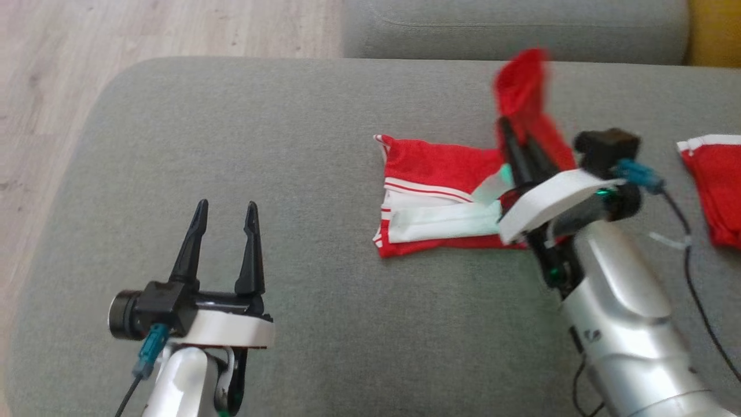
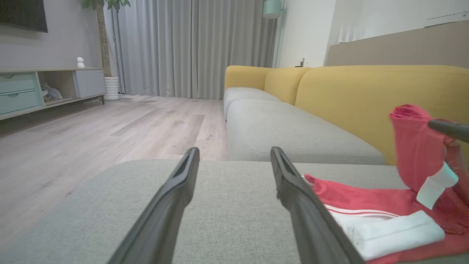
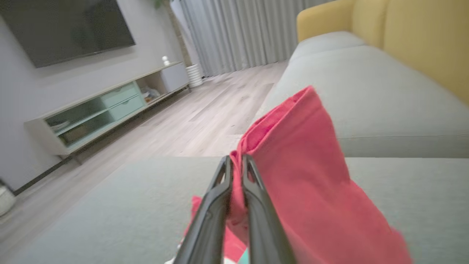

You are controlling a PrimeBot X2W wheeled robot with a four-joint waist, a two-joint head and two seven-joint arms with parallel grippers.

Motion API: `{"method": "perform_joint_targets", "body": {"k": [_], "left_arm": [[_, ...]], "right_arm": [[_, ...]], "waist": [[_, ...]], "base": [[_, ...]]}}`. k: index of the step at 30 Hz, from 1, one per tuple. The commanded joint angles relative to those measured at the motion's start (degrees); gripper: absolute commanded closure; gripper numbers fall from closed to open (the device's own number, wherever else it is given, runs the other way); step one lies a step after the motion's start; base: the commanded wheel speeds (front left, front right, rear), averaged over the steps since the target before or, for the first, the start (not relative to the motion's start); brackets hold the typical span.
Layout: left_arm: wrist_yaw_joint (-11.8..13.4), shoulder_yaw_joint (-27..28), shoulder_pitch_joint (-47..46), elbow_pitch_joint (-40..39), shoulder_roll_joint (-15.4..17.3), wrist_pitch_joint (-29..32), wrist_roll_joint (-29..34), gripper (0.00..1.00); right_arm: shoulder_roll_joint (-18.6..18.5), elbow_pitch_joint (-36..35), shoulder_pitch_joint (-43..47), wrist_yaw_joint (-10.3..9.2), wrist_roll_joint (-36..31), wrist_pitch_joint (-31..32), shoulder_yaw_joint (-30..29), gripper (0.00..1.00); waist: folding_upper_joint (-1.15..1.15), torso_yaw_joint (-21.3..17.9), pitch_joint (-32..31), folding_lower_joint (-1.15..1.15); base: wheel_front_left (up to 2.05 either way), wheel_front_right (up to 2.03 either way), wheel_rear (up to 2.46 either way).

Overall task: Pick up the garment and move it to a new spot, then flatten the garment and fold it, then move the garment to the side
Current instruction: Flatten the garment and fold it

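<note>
- Right gripper point(image 3: 236, 161) clenched on garment point(image 1: 434, 168) flap, raised: fold looks underway.
- Left gripper point(image 1: 226, 211) released, idle, garment to its right.
- To do: finish fold, move aside.

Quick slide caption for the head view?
Right gripper holds a flap of the red garment above the grey cushion; left gripper open.

The garment point(image 1: 434, 191) lay on the cushion point(image 1: 289, 145), the left tool point(image 1: 226, 204) well apart to its left, the right tool point(image 3: 236, 158) at its right end, a second garment point(image 1: 715, 191) farther right.
</note>
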Motion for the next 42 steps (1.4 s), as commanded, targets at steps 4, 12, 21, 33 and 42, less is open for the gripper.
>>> {"method": "perform_joint_targets", "body": {"k": [4,12,21,33,42], "left_arm": [[0.47,0.17,-1.67,-1.76,0.21,-0.45,-0.78,0.0],[1.09,-1.77,-3.08,-1.88,0.21,-0.45,-1.64,0.0],[1.67,-2.74,-4.53,-1.85,0.2,-0.45,-2.44,0.0],[2.68,-3.0,-6.23,-0.8,0.2,-0.45,-2.82,0.0],[2.01,-0.64,-3.92,-0.41,0.2,-0.45,-2.16,0.0]], "right_arm": [[0.65,-1.12,-0.11,0.37,4.23,-0.14,6.75,1.0],[0.66,4.4,-2.13,0.37,8.12,-2.42,13.76,1.0],[0.66,12.17,-4.47,0.37,10.6,-4.16,18.99,0.15],[0.66,16.52,-7.2,0.37,13.39,-10.3,19.47,0.0],[-1.11,4.47,-0.06,0.37,-3.44,-10.97,-2.03,0.0]], "waist": [[0.0,2.12,0.77,0.01],[0.0,5.3,3.15,0.01],[0.0,6.97,5.19,0.01],[0.0,4.56,3.86,0.01],[0.0,-0.68,1.73,0.01]], "base": [[0.0,0.0,0.0],[0.0,0.0,0.0],[0.0,0.0,0.0],[0.0,0.0,0.0],[0.0,0.0,0.0]]}}
